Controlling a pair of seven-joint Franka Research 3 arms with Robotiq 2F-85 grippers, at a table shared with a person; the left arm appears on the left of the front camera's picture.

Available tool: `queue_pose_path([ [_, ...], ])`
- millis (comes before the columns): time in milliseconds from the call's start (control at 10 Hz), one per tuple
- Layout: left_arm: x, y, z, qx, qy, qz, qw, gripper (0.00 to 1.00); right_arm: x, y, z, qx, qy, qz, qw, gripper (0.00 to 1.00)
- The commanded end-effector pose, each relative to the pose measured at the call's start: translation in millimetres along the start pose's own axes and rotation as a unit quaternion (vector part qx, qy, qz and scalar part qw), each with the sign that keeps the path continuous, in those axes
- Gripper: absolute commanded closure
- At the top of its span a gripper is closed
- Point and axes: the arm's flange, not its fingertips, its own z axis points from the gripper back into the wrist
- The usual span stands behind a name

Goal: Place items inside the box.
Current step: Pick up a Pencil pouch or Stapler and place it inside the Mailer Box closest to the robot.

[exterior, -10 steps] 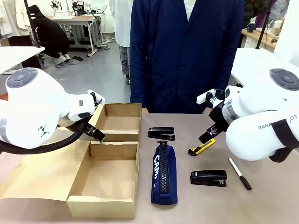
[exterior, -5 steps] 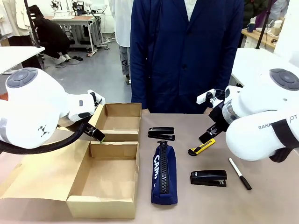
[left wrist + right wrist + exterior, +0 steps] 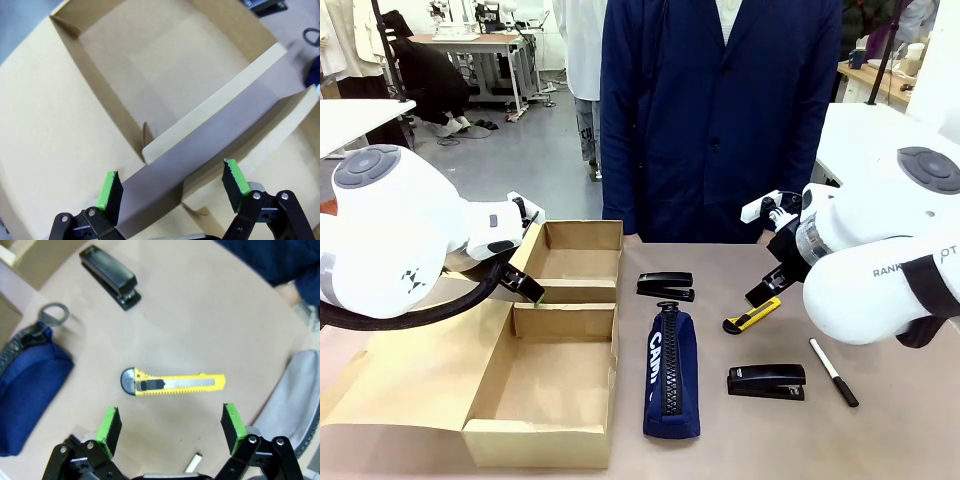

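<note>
Here, two cardboard boxes lie open on the table (image 3: 890, 440), a near one and a far one, with a narrow gap between them. The left gripper (image 3: 172, 187) hangs over that gap. Its jaws are spread wide and hold nothing, and in the left wrist view the green pads (image 3: 111, 187) stand apart above the gap. Whether they touch the cardboard cannot be told.

All the items lie on the table outside the boxes. The navy pouch (image 3: 671, 372) lies lengthwise just beside the near box, at its 3 o'clock, with its zip facing up. The far stapler (image 3: 666, 286) sits at the pouch's 12 o'clock, near its zip ring. The near stapler (image 3: 767, 381) is at the pouch's 3 o'clock, and the marker (image 3: 833, 371) is at 3 o'clock from that stapler, slanted.

The utility knife (image 3: 172, 383) lies flat at the pouch's 2 o'clock. The right gripper (image 3: 170, 427) hovers above it with its jaws wide apart and gripping nothing, clear of the knife. In the right wrist view the knife lies crosswise just beyond the fingertips. A person in a dark blue coat (image 3: 720, 110) stands at the table's 12 o'clock edge.
</note>
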Motion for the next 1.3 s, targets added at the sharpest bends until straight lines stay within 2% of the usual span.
queue_pose_path([
  [0, 6, -1, 57, -0.062, -0.051, 0.005, 0.997, 0.00, 21, -15, 49, 0.051, -0.044, -0.059, 0.996, 0.00],
  [100, 9, -3, 99, -0.079, -0.071, 0.053, 0.993, 0.00, 28, -25, 88, 0.065, -0.031, -0.128, 0.989, 0.00],
  [200, 3, -3, 138, -0.114, -0.095, 0.075, 0.986, 0.00, 26, -34, 130, 0.092, -0.035, -0.190, 0.977, 0.00],
  [300, -6, 4, 171, -0.152, -0.099, 0.085, 0.980, 0.00, 9, -45, 173, 0.176, -0.031, -0.215, 0.960, 0.00],
  [400, -26, 17, 193, -0.213, -0.094, 0.085, 0.969, 0.00, -21, -66, 211, 0.184, -0.047, -0.304, 0.933, 0.00],
  [500, -55, 51, 215, -0.259, -0.113, 0.134, 0.950, 0.00, -63, -91, 238, 0.214, -0.076, -0.360, 0.905, 0.00],
  [600, -96, 91, 223, -0.292, -0.151, 0.191, 0.925, 0.00, -112, -124, 255, 0.248, -0.110, -0.414, 0.869, 0.00],
  [700, -130, 124, 220, -0.308, -0.185, 0.267, 0.894, 0.00, -163, -154, 265, 0.270, -0.159, -0.445, 0.839, 0.00],
  [800, -175, 161, 217, -0.304, -0.229, 0.360, 0.852, 0.00, -206, -173, 268, 0.287, -0.208, -0.475, 0.806, 0.00],
  [900, -223, 188, 202, -0.320, -0.279, 0.428, 0.798, 0.00, -257, -189, 261, 0.285, -0.250, -0.514, 0.769, 0.00],
  [1000, -254, 192, 186, -0.325, -0.302, 0.491, 0.750, 0.00, -295, -198, 251, 0.281, -0.274, -0.545, 0.741, 0.00],
  [1100, -271, 200, 173, -0.326, -0.310, 0.532, 0.717, 0.00, -324, -202, 237, 0.274, -0.290, -0.578, 0.712, 0.00],
  [1200, -273, 203, 163, -0.328, -0.317, 0.566, 0.687, 0.00, -342, -204, 221, 0.265, -0.283, -0.599, 0.700, 0.00],
])
